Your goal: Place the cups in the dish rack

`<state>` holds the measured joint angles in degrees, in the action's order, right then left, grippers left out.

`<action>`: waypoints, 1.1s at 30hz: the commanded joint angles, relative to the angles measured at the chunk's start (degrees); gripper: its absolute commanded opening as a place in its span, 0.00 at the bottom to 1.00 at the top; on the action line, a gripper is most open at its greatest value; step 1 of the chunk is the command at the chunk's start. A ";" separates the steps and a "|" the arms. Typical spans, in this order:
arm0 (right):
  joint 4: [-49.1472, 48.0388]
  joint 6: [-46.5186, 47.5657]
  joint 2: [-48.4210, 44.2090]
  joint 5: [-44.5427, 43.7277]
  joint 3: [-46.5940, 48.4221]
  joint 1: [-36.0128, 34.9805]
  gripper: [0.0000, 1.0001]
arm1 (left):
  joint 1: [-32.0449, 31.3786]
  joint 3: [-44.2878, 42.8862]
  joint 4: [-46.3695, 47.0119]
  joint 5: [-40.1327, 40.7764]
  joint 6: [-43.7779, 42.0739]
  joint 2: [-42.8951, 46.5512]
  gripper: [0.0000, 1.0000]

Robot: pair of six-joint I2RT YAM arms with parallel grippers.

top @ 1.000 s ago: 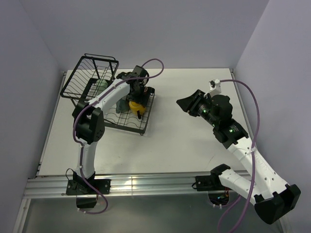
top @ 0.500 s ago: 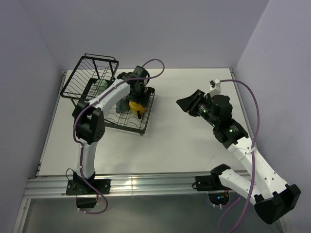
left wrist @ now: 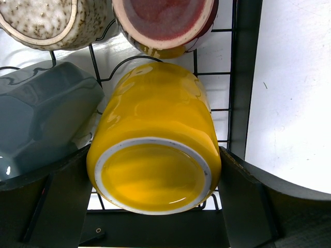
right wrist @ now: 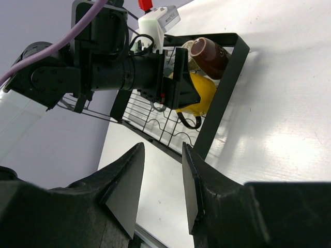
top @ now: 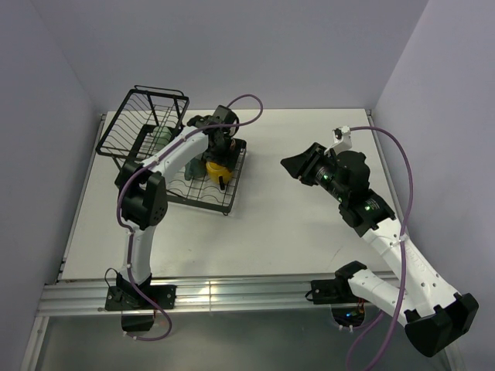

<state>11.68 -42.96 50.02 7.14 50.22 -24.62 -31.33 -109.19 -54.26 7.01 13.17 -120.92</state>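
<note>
Low over the tray end of the black wire dish rack (left wrist: 243,77), the large glossy yellow ceramic mug (left wrist: 155,119) lies sideways, base towards the left gripper (left wrist: 154,160) clasping it with fingers (left wrist: 243,206) spread wide, while the empty, part-open right gripper (right wrist: 163,150) hangs well apart.

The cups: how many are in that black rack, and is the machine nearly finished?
Nearly. The beige speckled cup, dark brown mug and pale green tumbler lie in the dish rack. The yellow mug lies on its side there too, between the jaws of the left gripper; whether they press on it is unclear. The right gripper is open, empty. Seemingly left: backing off that last mug.
</note>
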 commanded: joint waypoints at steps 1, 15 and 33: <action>-1.22 0.95 -0.01 -0.10 0.15 -0.25 0.43 | -0.48 -1.91 1.97 0.99 -0.51 -0.01 0.80; -1.05 1.12 0.25 0.25 0.85 -0.25 0.43 | -1.01 -3.66 1.09 1.78 -0.60 1.30 0.99; -0.43 1.91 -0.62 -0.28 1.29 -0.25 0.44 | -4.87 -13.59 -6.38 11.18 1.50 9.82 0.99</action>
<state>11.70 -42.44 50.35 7.14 50.22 -24.62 -34.50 -118.58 -58.57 13.78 13.34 -118.85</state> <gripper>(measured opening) 0.433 0.992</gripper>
